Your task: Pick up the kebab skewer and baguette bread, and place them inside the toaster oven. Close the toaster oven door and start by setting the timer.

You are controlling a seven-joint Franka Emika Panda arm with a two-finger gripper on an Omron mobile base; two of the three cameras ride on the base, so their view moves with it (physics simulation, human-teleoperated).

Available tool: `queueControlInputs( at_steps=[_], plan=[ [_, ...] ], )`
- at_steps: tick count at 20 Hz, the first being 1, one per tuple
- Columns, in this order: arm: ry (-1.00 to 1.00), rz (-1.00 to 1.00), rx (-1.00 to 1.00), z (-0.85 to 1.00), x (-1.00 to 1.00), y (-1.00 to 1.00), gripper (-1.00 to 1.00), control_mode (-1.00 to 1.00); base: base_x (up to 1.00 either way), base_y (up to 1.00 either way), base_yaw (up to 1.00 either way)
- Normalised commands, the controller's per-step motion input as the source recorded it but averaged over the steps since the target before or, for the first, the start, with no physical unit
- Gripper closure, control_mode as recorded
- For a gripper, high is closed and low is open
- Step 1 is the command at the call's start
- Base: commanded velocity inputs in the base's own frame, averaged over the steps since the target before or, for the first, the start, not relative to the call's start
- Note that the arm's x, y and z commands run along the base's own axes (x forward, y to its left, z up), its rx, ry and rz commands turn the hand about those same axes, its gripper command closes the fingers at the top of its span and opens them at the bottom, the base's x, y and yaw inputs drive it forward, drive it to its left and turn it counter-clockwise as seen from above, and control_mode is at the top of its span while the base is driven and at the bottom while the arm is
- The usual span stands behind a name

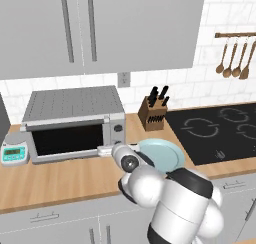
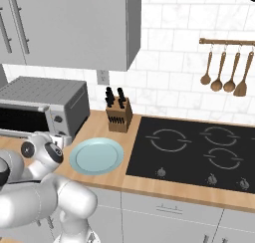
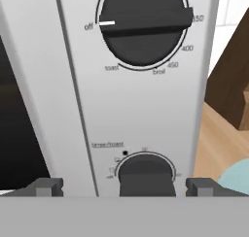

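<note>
The grey toaster oven (image 1: 75, 105) stands on the wooden counter, and its door (image 1: 65, 139) with the dark glass pane is shut. My gripper (image 1: 102, 150) reaches in at the oven's right panel. It stands open in the hand view (image 3: 125, 186), with one dark fingertip (image 3: 46, 186) on each side of the lower timer knob (image 3: 146, 173) and not touching it. The upper temperature knob (image 3: 143, 25) points to off. The kebab skewer and the baguette bread are out of view.
A round light blue plate (image 1: 161, 154) lies bare on the counter right of the oven. A knife block (image 1: 154, 113) stands behind it, with a black cooktop (image 1: 220, 130) further right. A small white scale (image 1: 14, 153) sits left of the oven. Wooden spoons (image 2: 224, 70) hang on the wall.
</note>
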Motion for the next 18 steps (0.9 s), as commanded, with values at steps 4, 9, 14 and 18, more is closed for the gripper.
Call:
queueControlInputs(
  at_steps=[4, 9, 14, 18],
  plan=[
    [-0.02, 0.0, 0.0, -0.16, 0.03, 0.0, -1.0, -1.0, 0.0, 0.0, 0.0],
    [-0.03, 0.0, 0.0, -0.09, 0.06, -0.01, -1.0, -1.0, 0.0, 0.0, 0.0],
    [0.0, 0.0, 0.0, -0.01, 0.14, -0.06, -1.0, -1.0, 0.0, 0.0, 0.0],
    [0.0, 0.0, 0.0, 0.0, 0.11, -0.06, -1.0, -1.0, 0.0, 0.0, 0.0]
  ],
)
